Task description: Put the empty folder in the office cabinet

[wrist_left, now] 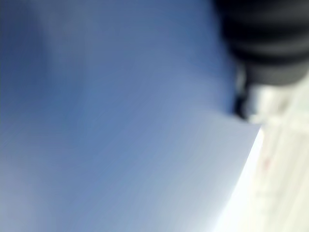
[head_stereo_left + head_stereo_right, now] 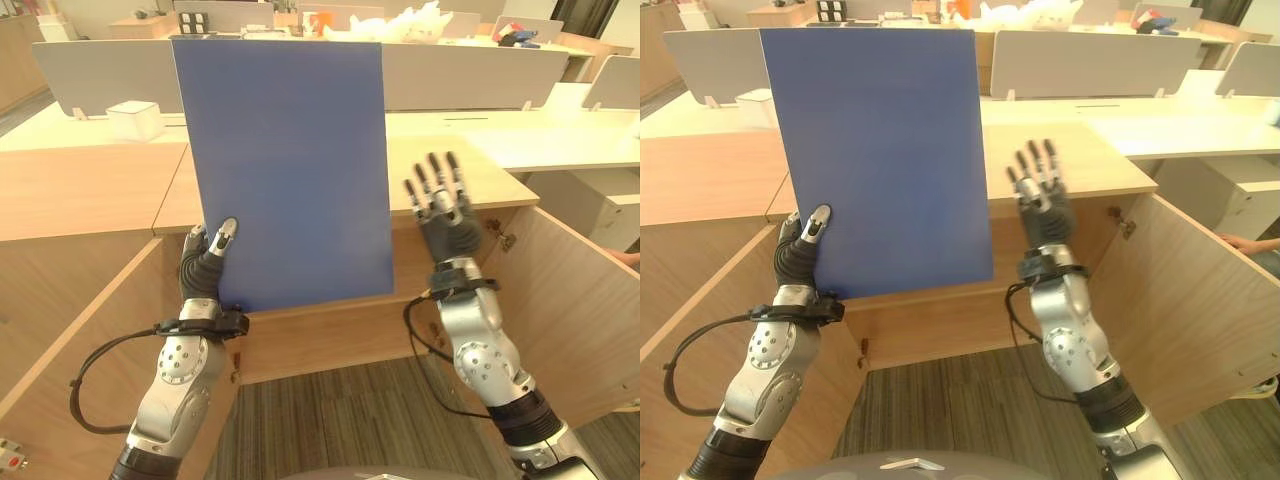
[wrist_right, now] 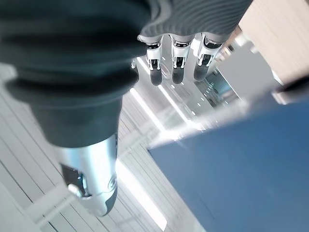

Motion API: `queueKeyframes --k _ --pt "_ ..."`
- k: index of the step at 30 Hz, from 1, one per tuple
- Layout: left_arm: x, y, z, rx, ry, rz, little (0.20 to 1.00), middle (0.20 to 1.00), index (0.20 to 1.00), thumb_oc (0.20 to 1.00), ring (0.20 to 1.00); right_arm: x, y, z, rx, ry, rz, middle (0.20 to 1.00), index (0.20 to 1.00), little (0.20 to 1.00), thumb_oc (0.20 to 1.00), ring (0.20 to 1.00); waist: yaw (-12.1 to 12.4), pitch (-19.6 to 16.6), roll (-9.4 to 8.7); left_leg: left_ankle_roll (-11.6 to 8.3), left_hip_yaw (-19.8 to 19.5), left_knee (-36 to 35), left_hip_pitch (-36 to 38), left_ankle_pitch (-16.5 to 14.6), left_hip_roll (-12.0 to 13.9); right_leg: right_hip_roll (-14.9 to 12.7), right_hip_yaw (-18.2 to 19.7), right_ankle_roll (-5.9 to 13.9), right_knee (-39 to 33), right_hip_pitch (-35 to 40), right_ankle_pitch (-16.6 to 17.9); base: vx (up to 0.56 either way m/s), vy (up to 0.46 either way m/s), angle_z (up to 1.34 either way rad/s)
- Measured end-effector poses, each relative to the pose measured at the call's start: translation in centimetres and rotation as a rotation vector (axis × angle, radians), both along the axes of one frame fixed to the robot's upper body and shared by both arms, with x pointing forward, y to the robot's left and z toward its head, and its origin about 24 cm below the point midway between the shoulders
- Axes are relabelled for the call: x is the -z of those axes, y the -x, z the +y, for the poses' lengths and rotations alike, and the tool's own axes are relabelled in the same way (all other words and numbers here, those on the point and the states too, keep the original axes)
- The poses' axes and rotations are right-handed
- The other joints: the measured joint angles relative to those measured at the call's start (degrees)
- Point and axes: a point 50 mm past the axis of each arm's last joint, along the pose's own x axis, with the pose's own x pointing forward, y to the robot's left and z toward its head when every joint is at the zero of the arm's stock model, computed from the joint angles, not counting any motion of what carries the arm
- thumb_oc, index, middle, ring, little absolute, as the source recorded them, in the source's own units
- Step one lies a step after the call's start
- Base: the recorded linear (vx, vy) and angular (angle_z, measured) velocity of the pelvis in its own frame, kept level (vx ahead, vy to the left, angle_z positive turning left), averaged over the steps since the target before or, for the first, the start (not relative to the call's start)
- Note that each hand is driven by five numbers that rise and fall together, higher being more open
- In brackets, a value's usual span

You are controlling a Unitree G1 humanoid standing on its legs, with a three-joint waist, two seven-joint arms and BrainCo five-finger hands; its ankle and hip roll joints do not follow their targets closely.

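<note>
My left robot hand (image 2: 207, 262) pinches the folder (image 2: 285, 165) at its lower left corner, holding it upright, long axis vertical. My right robot hand (image 2: 440, 205) stands just beside its right edge, fingers straight, empty. The cabinet (image 2: 330, 335) opens directly below the folder.
</note>
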Motion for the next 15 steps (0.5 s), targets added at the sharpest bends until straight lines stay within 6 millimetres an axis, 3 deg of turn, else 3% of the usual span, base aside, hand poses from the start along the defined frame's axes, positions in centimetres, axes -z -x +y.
queueKeyframes --k 15 --pt "-0.1 0.2 0.3 -0.033 0.021 0.001 0.2 0.2 0.2 0.2 0.2 2.4 -0.3 0.4 -0.036 0.085 0.12 1.0 1.0 1.0 1.0 1.0 0.96 0.06 -0.44 0.0 -0.38 -0.01 -0.15 -0.01 -0.07 -0.12 -0.4 0.01 0.01 0.07 -0.02 -0.01 0.01 0.01"
